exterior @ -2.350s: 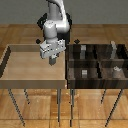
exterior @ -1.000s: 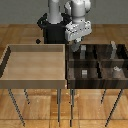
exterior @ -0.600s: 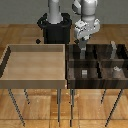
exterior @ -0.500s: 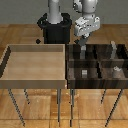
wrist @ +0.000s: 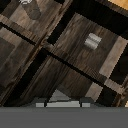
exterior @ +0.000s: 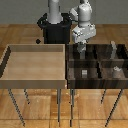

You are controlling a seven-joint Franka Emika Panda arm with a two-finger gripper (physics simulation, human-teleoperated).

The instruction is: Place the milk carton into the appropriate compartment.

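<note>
The gripper (exterior: 81,47) is hanging over the dark bin (exterior: 73,80), above its far compartment nearest the light bin (exterior: 10,55), and it is clenched on the carton (exterior: 81,49). In the exterior view the carton is showing only as a small pale block between the jaws, just over the dark bin's back wall. In the wrist view its peaked top (wrist: 61,96) is peeking up at the camera's foot, with the dividers of the dark bin spread beneath it.

The carton is looking light and stiff: a small boxy thing with flat sides, likely smooth enough to slide if the squeeze slackens. The flat opposite faces of the body, below the peak, are the sensible place to hold it; the sloped top would be squirting out of a pinch. Being thin-walled, it probably wants a firm but not crushing grip.

A small grey cube (exterior: 84,73) is sitting in a near compartment of the dark bin, a grey cylinder (wrist: 92,41) in another, and a taller grey box (exterior: 113,48) at the far corner away from the light bin.
</note>
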